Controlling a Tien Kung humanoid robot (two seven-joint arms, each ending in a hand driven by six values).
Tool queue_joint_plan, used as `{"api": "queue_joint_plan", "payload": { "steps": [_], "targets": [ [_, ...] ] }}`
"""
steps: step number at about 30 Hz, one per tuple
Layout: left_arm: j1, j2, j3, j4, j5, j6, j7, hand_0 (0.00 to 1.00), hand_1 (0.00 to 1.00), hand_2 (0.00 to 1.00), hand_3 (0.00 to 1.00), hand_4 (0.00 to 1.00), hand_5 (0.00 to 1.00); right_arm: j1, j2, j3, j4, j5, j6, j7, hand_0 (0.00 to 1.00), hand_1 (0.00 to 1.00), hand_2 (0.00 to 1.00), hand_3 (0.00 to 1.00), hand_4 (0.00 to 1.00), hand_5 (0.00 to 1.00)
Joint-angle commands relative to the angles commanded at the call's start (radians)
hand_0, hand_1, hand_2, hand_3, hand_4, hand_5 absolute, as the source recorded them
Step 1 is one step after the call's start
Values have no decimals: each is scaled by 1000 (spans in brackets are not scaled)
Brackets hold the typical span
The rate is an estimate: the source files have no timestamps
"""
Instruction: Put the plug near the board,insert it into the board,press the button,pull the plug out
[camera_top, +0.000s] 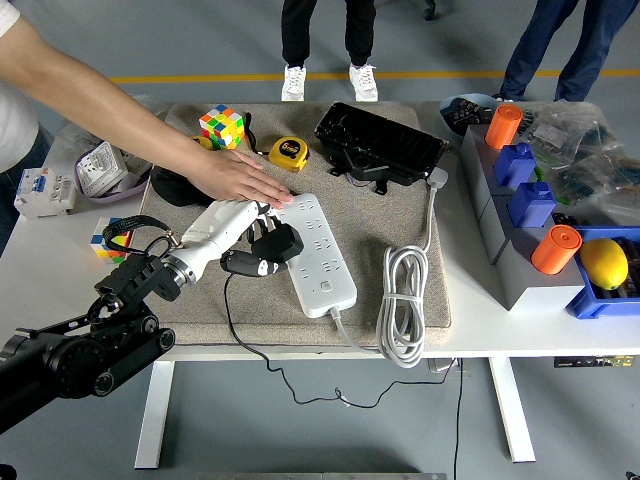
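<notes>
You had the white table (60, 262) covered in its middle by a beige rectangular fabric mat (400, 215), and everything below is placed against the white rectangular plastic power strip (318, 252) lying on that mat. A person's bare arm (90, 95) came in from the upper left of the strip, and the person's hand (240, 178) lay flat on the mat, fingertips just beside the strip's far left corner. Your left arm (85, 345), black with a white forearm shell, reached in from the lower left of the strip. A black boxy case (380, 142) sat beyond the strip's far end. The strip's coiled white cable (403, 300) lay to its right. Your left hand (262, 240) was at the strip's left edge, fingers curled around the black plastic plug (280, 243). The plug touched or nearly touched the strip's left side; you could not tell whether its prongs were in a socket. Its thin black cord (240, 330) ran down off the table's near edge. A yellow tape measure (289, 153) and a multicoloured puzzle cube (222, 126) sat beyond the strip, to its upper left.
</notes>
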Motion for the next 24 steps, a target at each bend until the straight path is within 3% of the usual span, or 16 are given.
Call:
{"api": "queue_joint_plan", "payload": {
  "steps": [16, 17, 22, 23, 24],
  "targets": [
    [0, 0, 3, 4, 6, -14, 8, 241, 366, 437, 532, 863, 46, 2, 1, 2, 1, 0, -1, 3, 605, 609, 559, 545, 755, 254],
    [0, 0, 1, 4, 6, -19, 11, 283, 472, 530, 560, 875, 56, 2, 1, 3, 1, 0, -1, 3, 605, 609, 559, 545, 755, 251],
    [0, 0, -4, 4, 13, -32, 20, 283, 472, 530, 560, 875, 56, 2, 2, 5, 1, 0, -1, 3, 605, 609, 559, 545, 755, 251],
    [-1, 0, -5, 4, 13, -34, 23, 329, 504, 557, 581, 940, 95, 2, 1, 6, 1, 0, -1, 4, 604, 609, 559, 545, 753, 250],
    [0, 0, -7, 4, 15, -35, 24, 329, 504, 557, 581, 940, 95, 2, 1, 6, 1, 0, -1, 4, 604, 609, 559, 545, 753, 250]
  ]
}}
